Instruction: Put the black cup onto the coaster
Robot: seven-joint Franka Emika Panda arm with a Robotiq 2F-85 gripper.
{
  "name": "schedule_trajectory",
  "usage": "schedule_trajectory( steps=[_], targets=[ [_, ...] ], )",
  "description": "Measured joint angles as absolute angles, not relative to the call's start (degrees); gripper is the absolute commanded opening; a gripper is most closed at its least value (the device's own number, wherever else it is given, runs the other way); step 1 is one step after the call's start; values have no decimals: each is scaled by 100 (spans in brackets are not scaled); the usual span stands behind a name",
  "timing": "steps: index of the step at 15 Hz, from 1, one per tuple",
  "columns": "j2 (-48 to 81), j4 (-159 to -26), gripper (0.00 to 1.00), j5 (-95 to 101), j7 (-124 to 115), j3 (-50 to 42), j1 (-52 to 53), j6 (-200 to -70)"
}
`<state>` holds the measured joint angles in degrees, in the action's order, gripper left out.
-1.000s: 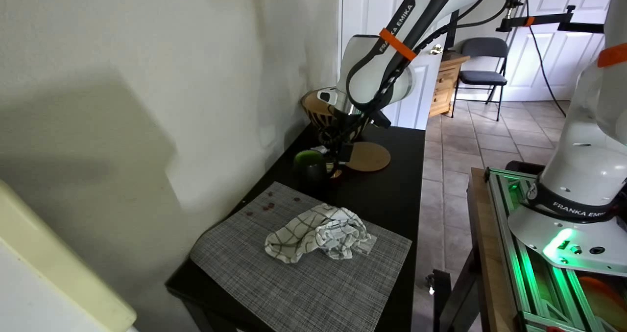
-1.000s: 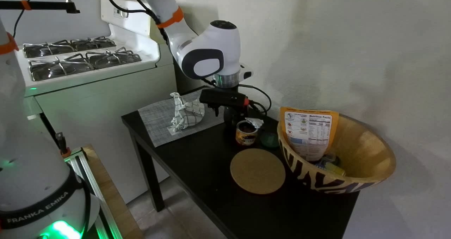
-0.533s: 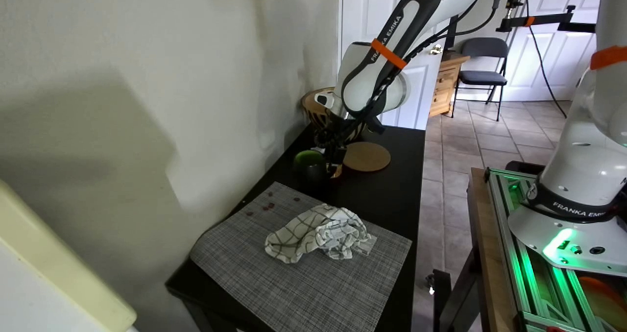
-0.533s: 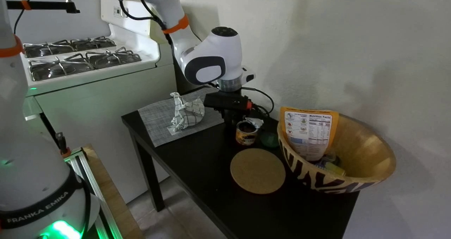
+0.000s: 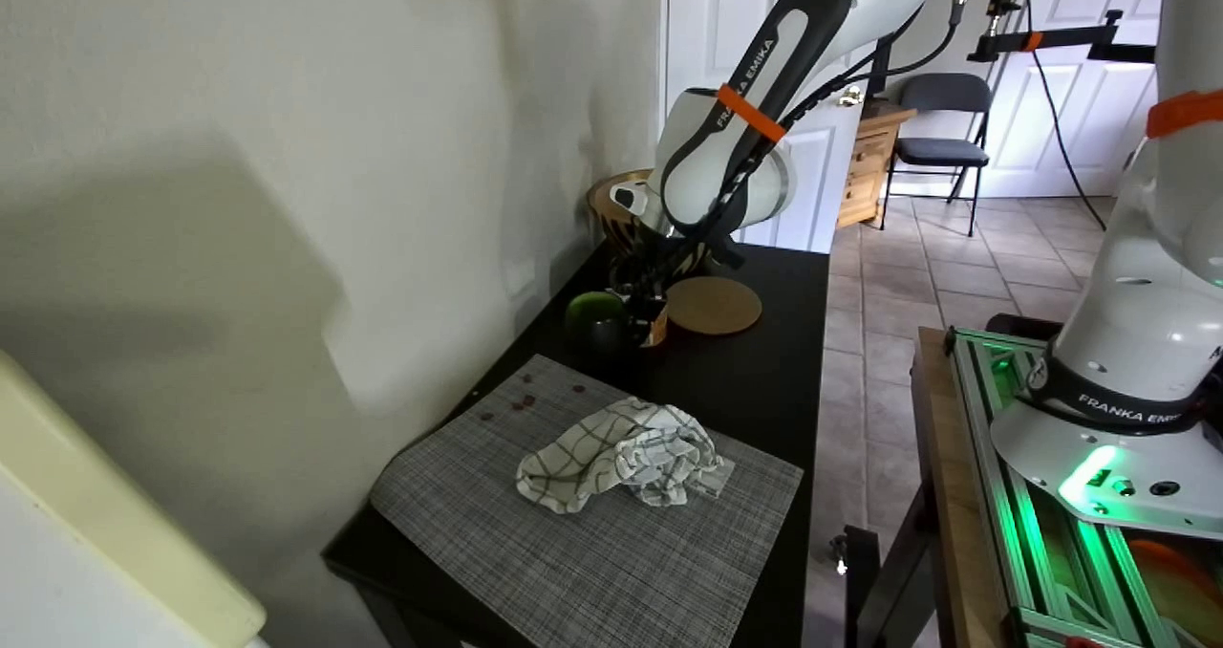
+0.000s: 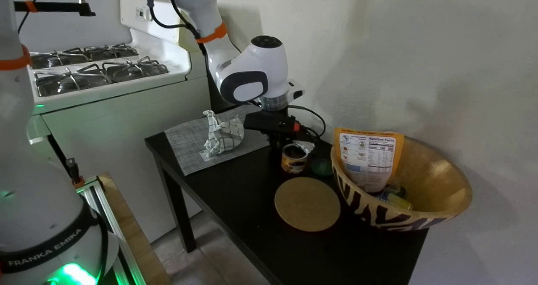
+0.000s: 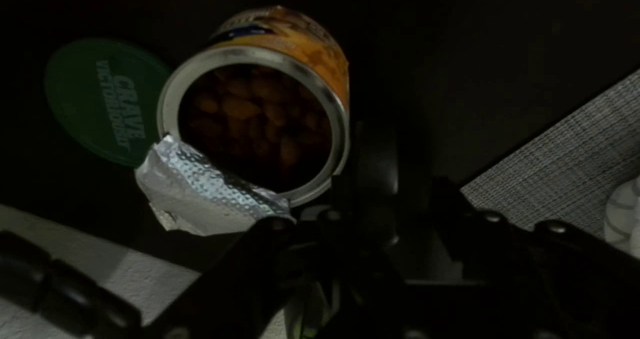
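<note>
Beside the wall, the black cup [image 5: 590,331] with its green inside stands on the dark table and looks slightly tipped. My gripper [image 7: 392,181] is low at the cup's side, facing down, between it and the tin. In the wrist view a glossy dark strip [image 7: 378,164], apparently the cup's handle, lies between the two fingers, which stand apart. It is too dark to tell whether both fingers touch it. In an exterior view the arm mostly hides the cup. The round tan coaster [image 6: 307,204] lies flat on the table, bare on top.
An open tin [image 6: 294,159] with a peeled foil top stands right beside the gripper, with a green lid [image 6: 322,167] next to it. A large patterned bowl [image 6: 441,201] holds an orange packet [image 6: 370,159]. A checked towel [image 5: 621,457] lies on the grey placemat [image 5: 611,572].
The gripper has come down and closer to the cup. During the last half second the cup has shifted slightly toward the wall and tipped a little.
</note>
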<state>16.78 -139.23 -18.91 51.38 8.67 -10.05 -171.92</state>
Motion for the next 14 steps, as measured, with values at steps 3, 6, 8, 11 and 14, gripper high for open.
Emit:
schedule_trajectory(
  steps=[3, 6, 8, 11, 14],
  targets=[
    [1677, -13911, 5, -1893, 5134, 900, -1038, -17196],
    [1679, -13910, 6, -1893, 5135, 918, -1050, -17196],
    [1674, -13914, 6, -1898, 5135, 941, -1061, -17196],
    [1599, -13965, 6, -1993, 5155, 1104, -1140, -17196],
    [1353, -14053, 6, -2249, 5307, 1444, -1304, -17196]
  ],
)
